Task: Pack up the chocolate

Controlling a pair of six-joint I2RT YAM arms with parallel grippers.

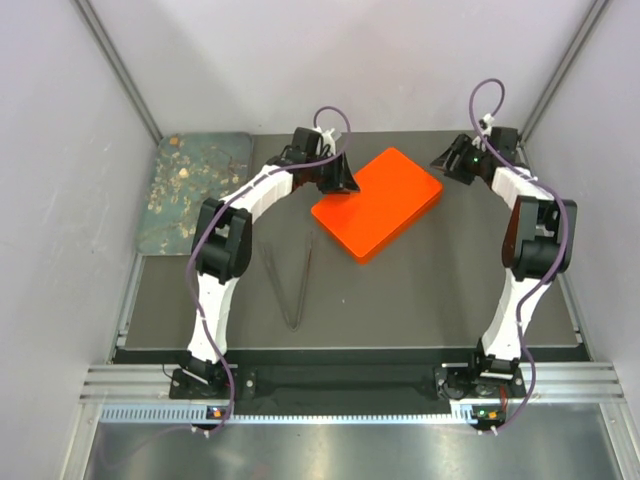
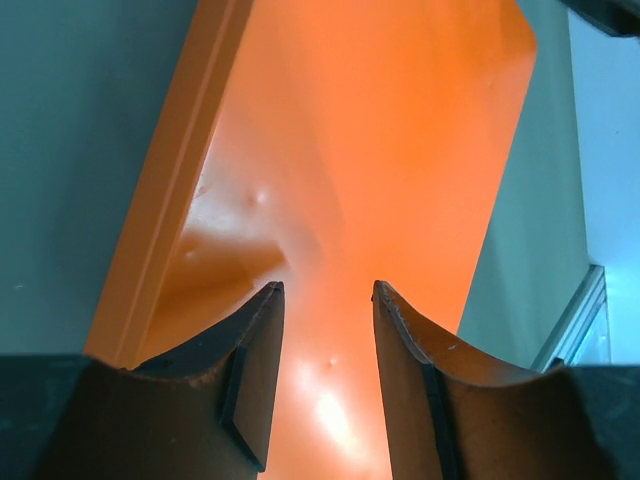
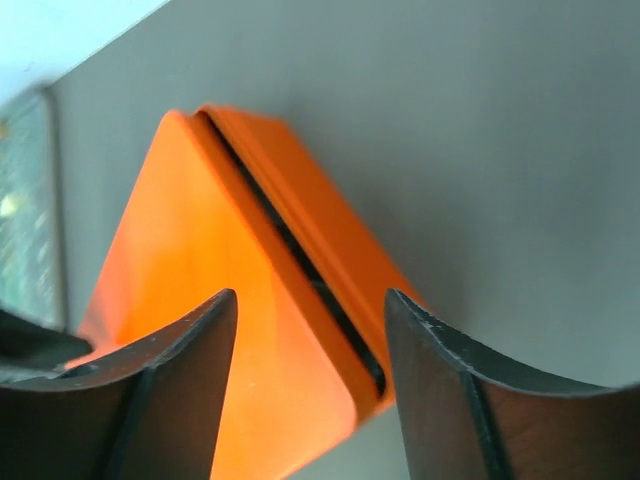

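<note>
A flat orange box (image 1: 378,203) lies with its lid on at the back middle of the dark mat. The right wrist view (image 3: 200,270) shows a narrow dark gap between lid and base. Small tan and cream chocolate lumps (image 1: 183,178) lie scattered on a dark tray (image 1: 160,235) at the back left. My left gripper (image 1: 340,180) is open and empty, low over the box's left end; the lid fills the left wrist view (image 2: 370,150) between its jaws (image 2: 328,290). My right gripper (image 1: 452,160) is open and empty, just off the box's right corner (image 3: 310,295).
Thin metal tongs (image 1: 293,285) lie on the mat in front of the box, their tips away from me. White walls and metal frame posts close in the back and both sides. A metal rail runs along the near edge.
</note>
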